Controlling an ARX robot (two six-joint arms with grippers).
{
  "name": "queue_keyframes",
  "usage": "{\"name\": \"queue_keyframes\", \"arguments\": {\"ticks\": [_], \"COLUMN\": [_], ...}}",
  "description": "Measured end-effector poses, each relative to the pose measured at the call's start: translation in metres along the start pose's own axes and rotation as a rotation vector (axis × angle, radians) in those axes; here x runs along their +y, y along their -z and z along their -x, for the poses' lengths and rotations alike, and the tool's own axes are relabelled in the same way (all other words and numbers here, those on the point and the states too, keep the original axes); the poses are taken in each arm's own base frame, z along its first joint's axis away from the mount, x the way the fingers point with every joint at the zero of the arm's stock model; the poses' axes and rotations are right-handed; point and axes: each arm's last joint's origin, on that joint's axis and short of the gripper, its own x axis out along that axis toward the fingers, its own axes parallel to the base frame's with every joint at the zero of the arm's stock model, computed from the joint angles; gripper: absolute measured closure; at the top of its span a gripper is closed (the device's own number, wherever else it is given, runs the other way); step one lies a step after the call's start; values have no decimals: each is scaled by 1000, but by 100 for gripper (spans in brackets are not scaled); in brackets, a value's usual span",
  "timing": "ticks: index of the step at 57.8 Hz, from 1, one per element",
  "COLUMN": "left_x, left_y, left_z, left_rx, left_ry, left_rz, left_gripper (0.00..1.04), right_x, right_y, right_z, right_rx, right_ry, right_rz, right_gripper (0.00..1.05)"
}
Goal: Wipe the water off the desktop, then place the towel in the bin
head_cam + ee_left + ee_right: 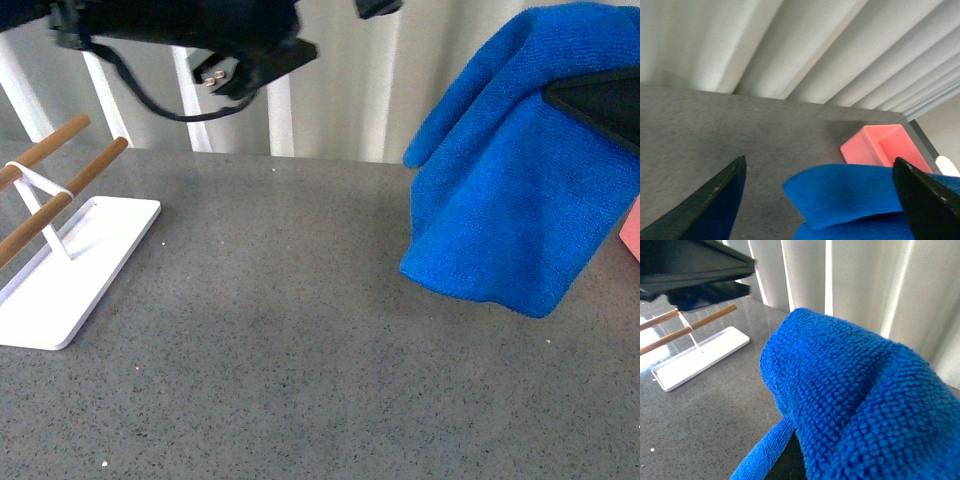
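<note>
The blue towel (510,170) hangs in folds above the right side of the speckled dark-grey desktop (300,330), off the surface. My right gripper (590,100) is shut on the towel near its top; only a black wedge of it shows. In the right wrist view the towel (850,400) fills the lower right of the picture and hides the jaws. My left gripper (820,160) is open and empty, its dark fingers (722,200) wide apart, with the towel (850,200) below and between them. The salmon-pink bin (885,145) stands on the desktop beyond the towel; its corner shows at the right edge in the front view (632,230).
A white tray (70,280) with two wooden rods (60,190) stands at the left of the desktop; it also shows in the right wrist view (700,357). My left arm (190,35) hangs high at the back left. Pale curtains run along the far edge.
</note>
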Motion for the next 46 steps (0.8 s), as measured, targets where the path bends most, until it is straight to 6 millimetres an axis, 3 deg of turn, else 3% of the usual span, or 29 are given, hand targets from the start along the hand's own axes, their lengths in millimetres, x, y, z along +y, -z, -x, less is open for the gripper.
{"name": "queue_keyframes", "arguments": {"ticks": [18, 34, 39, 46], "left_x": [55, 62, 62, 57], "left_y": [-10, -1, 9, 27], "left_z": [92, 157, 177, 199], "left_rx": [11, 6, -247, -372], "left_ry": [-72, -82, -362, -517], "left_rz": [-57, -100, -321, -405], "left_gripper": [7, 7, 23, 43], "right_x": [-10, -12, -14, -17], "right_y": [3, 6, 7, 12], "right_z": [0, -1, -1, 0], "right_rx": [25, 40, 50, 77], "right_ry": [57, 72, 86, 116], "right_rz": [6, 8, 8, -3], "right_gripper": [100, 100, 100, 100]}}
